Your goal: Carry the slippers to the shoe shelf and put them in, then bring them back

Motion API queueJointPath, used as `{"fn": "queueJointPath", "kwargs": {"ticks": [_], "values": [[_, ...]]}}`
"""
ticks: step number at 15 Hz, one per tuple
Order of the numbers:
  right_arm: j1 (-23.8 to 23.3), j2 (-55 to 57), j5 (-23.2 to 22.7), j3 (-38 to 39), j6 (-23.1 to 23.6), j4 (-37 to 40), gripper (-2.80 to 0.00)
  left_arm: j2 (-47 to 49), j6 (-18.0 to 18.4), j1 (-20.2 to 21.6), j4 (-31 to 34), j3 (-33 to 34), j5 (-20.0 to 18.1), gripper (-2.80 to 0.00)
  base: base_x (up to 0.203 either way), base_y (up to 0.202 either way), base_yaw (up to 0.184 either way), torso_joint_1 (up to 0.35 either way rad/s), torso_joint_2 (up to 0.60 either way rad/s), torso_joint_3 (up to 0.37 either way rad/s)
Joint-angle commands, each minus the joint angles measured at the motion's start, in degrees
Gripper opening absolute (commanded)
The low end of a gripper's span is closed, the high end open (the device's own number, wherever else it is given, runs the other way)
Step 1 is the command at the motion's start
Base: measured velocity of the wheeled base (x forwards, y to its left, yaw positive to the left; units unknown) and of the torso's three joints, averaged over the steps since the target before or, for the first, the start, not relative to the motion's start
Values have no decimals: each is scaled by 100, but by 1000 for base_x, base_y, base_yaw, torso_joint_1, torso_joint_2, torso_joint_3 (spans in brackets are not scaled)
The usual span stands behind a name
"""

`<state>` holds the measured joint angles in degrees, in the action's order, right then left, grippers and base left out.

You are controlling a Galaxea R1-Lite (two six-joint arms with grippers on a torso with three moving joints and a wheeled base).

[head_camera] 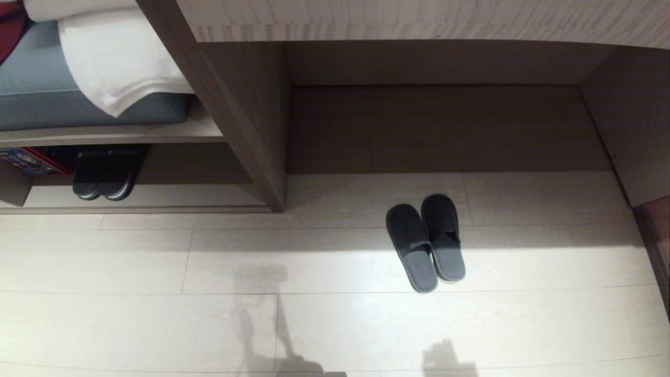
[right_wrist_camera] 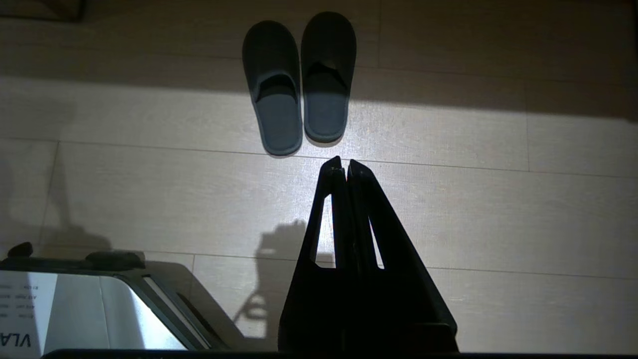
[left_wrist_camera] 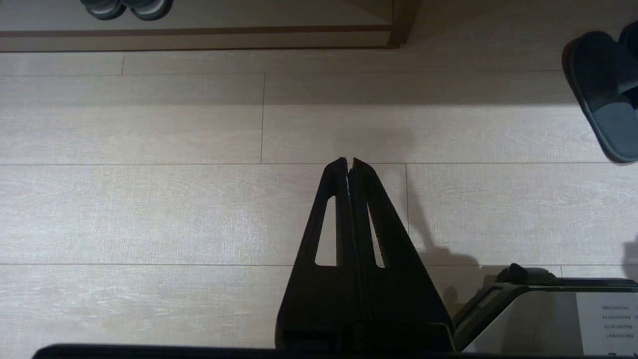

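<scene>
The grey-blue slippers (head_camera: 425,241) lie side by side on the pale floor, toes pointing into the tall recess. They show in the right wrist view as the slippers (right_wrist_camera: 276,109), just beyond my right gripper (right_wrist_camera: 344,162), which hangs shut and empty above the floor. My left gripper (left_wrist_camera: 349,162) is also shut and empty over bare floor, with one slipper (left_wrist_camera: 605,94) off to its side. The shoe shelf (head_camera: 131,208) is the low open compartment at the left, behind a raised lip. Neither arm appears in the head view.
A darker pair of slippers (head_camera: 104,178) sits inside the shoe shelf. Above it lie a blue-grey cushion (head_camera: 47,94) and a white towel (head_camera: 115,63). A vertical wooden panel (head_camera: 246,136) separates shelf and recess. My base (left_wrist_camera: 548,309) shows beside both grippers.
</scene>
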<state>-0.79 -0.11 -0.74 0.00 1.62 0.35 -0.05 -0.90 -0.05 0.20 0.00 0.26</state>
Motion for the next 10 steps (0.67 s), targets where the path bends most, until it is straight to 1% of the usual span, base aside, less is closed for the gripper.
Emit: {"fn": "queueJointPath", "kwargs": {"ticks": [1, 10], "values": [[0, 2, -5, 0, 5, 0, -280, 5, -6, 5, -3, 0, 0, -280, 0, 0, 0, -2, -6, 203], [0, 2, -5, 0, 5, 0, -280, 5, -15, 5, -3, 0, 0, -280, 0, 0, 0, 3, 1, 205]]}}
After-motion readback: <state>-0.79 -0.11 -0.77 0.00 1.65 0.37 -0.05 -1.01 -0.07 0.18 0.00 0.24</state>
